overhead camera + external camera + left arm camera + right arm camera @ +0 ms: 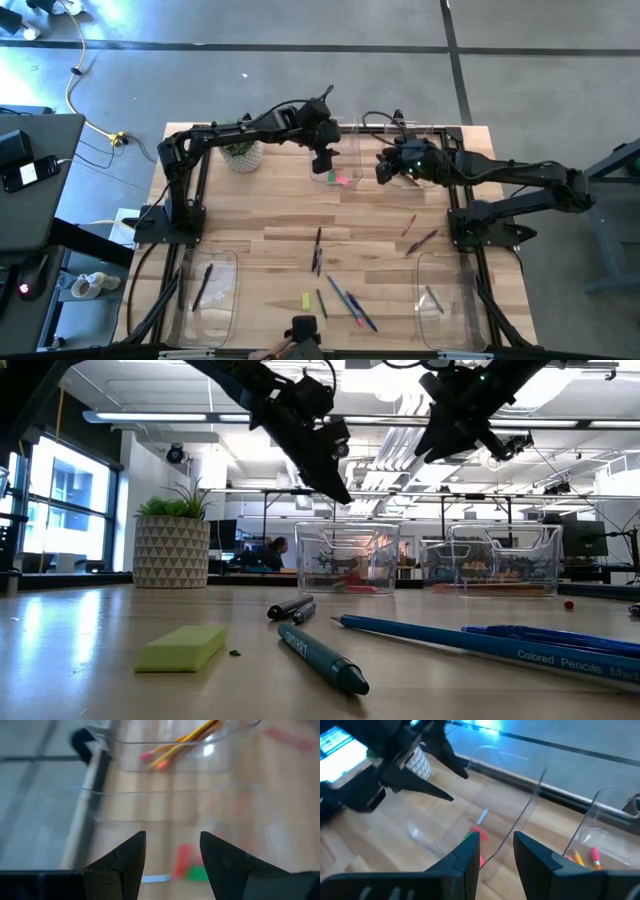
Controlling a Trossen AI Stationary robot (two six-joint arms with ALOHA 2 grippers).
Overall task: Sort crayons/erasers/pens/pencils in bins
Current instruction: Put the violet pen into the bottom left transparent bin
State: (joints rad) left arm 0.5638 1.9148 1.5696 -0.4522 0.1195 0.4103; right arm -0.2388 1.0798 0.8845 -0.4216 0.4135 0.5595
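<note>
My left gripper (322,163) hangs open and empty over the far middle bin (347,148), where a green and a pink eraser (189,865) lie on the floor. My right gripper (384,170) hovers open and empty just right of that bin, beside the far right bin (490,560), which holds yellow pencils (585,857). Both show from below in the low view, left gripper (338,485) and right gripper (440,445). A yellow-green eraser (306,300) lies flat on the table near the front edge.
Dark pens (317,250), blue colored pencils (352,303) and red sticks (409,225) lie loose mid-table. A near left bin (205,290) holds a dark pen; a near right bin (440,300) holds a grey stick. A potted plant (243,155) stands far left.
</note>
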